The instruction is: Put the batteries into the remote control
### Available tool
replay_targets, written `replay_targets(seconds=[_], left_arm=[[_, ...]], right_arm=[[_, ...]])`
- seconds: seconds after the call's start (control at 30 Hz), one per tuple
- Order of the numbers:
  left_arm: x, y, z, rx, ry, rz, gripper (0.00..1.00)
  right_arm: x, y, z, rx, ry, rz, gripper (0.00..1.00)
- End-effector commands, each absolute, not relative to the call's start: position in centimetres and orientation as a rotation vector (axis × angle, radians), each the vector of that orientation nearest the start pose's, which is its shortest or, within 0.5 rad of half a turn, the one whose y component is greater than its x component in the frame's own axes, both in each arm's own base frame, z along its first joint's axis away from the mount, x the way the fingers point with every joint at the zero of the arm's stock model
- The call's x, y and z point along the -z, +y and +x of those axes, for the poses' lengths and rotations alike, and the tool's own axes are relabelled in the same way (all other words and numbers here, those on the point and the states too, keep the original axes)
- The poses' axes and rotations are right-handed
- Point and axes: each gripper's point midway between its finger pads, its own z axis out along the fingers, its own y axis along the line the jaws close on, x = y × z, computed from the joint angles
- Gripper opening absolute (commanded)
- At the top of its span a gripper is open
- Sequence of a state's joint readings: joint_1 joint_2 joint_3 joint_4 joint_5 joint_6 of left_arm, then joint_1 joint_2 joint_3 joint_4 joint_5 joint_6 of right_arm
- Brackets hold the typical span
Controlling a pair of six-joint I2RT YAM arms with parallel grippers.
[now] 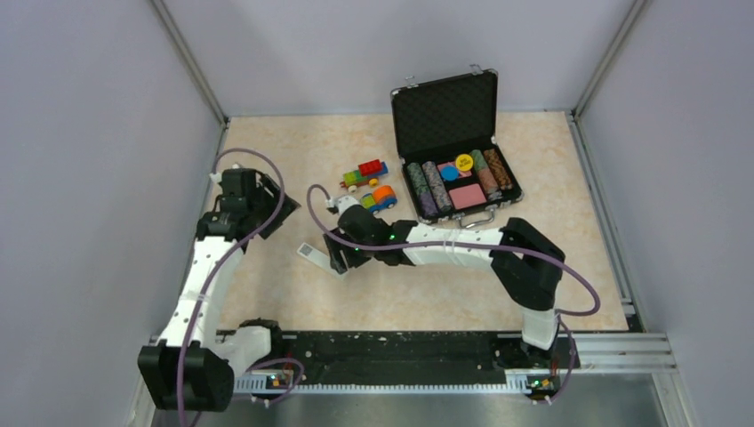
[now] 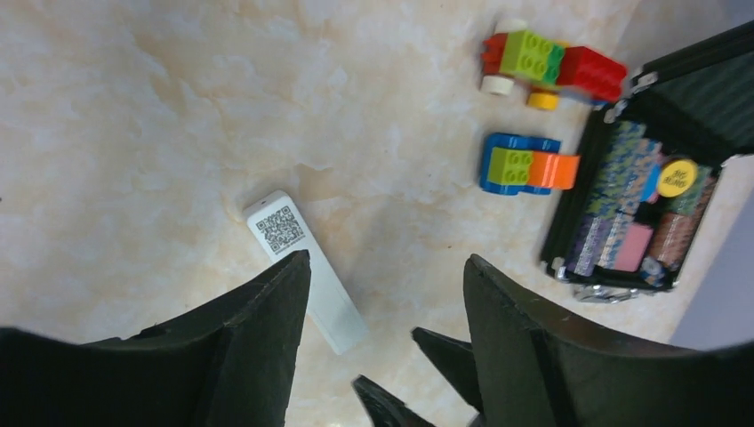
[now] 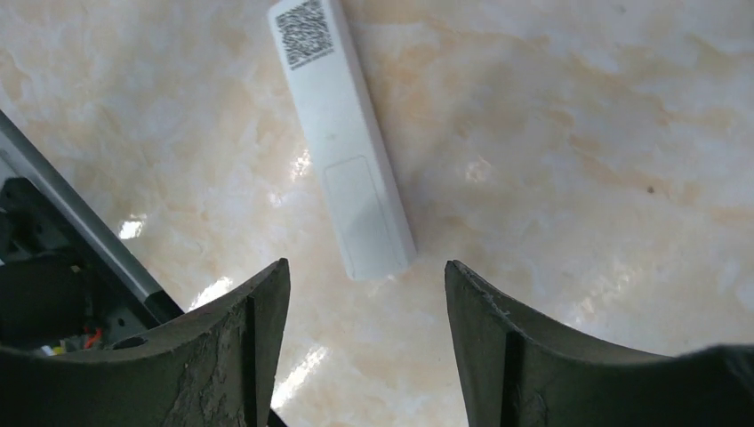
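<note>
Right gripper (image 3: 366,265) is hovering just above the remote (image 3: 342,133), jaws spread, gripping nothing. Remote is lying back-up on the table (image 3: 578,133), cover seemingly on. Left gripper (image 2: 387,258) is hanging nearby, jaws spread too. Batteries aren't showing. Likely next: gripping the remote's 2 long sides squarely.

White remote control (image 3: 351,151), seemingly black QR-patterned label (image 3: 307,31)
</note>
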State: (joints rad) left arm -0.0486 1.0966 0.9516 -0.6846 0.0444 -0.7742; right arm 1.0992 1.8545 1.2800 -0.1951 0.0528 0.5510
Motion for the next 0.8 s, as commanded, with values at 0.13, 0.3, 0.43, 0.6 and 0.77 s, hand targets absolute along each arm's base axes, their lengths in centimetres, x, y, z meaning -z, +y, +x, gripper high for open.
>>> replay_targets(seconds=[0.13,0.3,0.43,0.6,0.77], left_arm=[[-21.0,-2.2,27.5,0.419,2.166,-0.952,0.87],[-20.3,-1.3,27.1,0.466,2.178,-1.014,0.91],[-19.2,-0.6,27.3,0.538,2.175,-1.08,0.92],[-17.6,-0.3,27.5,0.626,2.186,-1.139,0.92],[-16.7,-0.6,27.9,0.69,2.188,-1.138,0.92]], right_arm=[[-6.9,46.8,21.2,-0.539,2.17,-1.095,0.66],[-5.1,47.1,21.5,-0.469,2.184,-1.124,0.67],[-4.3,46.9,21.7,-0.432,2.178,-1.134,0.66],[-3.5,46.3,21.7,-0.352,2.154,-1.176,0.58],[-2.4,46.3,20.9,-0.363,2.162,-1.222,0.41]])
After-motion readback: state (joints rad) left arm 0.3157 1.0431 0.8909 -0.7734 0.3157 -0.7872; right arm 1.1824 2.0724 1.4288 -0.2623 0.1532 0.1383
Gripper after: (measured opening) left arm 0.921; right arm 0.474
